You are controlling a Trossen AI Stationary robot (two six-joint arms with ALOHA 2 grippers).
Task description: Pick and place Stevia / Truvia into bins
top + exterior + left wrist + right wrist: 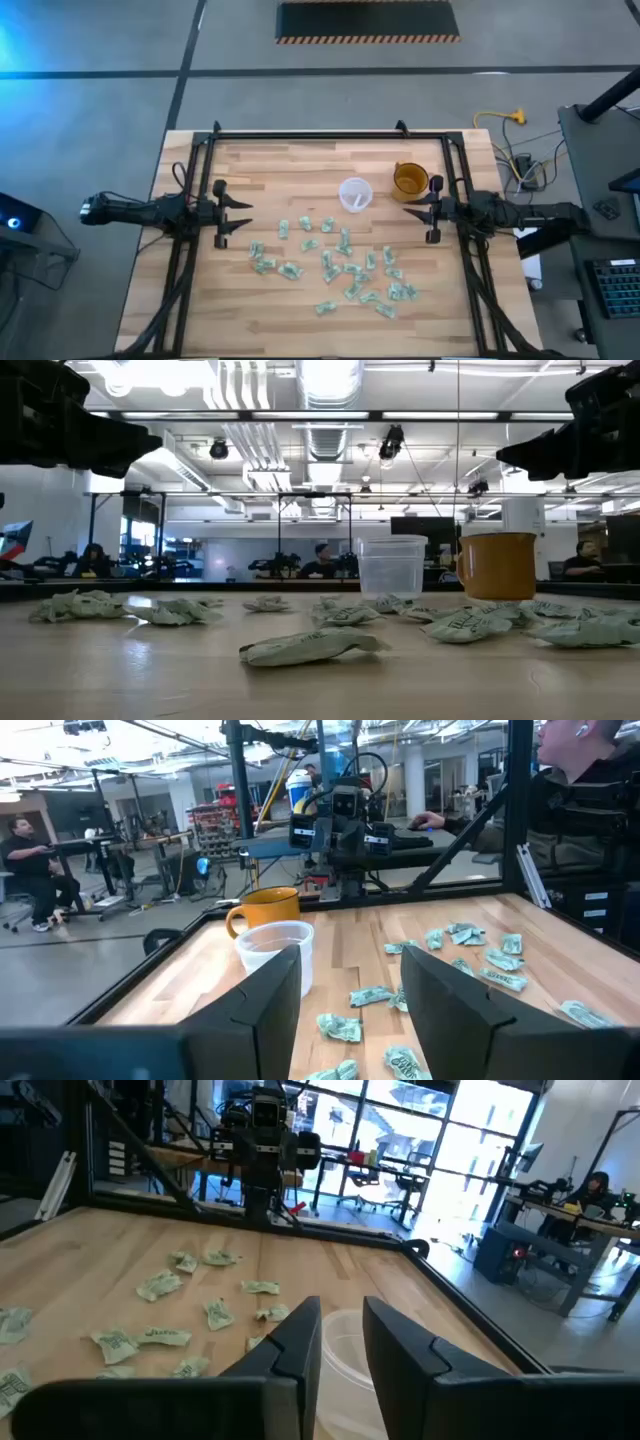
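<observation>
Stevia / Truvia sachets (340, 268), pale green and white and mostly crumpled, lie scattered over the near half of your wooden counter (280, 165), spreading from left of centre toward the right side. None of them sits between any fingers.

Your translucent bin (355, 194) stands upright near the middle of the counter, just behind the spread of sachets, with something white showing inside it in the high view. An orange cup (409, 179) stands just to its right, close but apart from it; from counter height the two appear side by side against the room.

Your left claw (243, 216) hovers at the left side of the counter, pointing toward the centre, its fingers (262, 1005) parted with nothing between them; in its wrist view the bin and the orange cup stand ahead.

Your right claw (410, 210) hovers at the right side, in front of the orange cup, facing the left arm. Its fingers (295, 1342) stand a narrow gap apart, gripping nothing, with the bin's rim visible just beyond them.

People sit at desks in the room behind the counter.
</observation>
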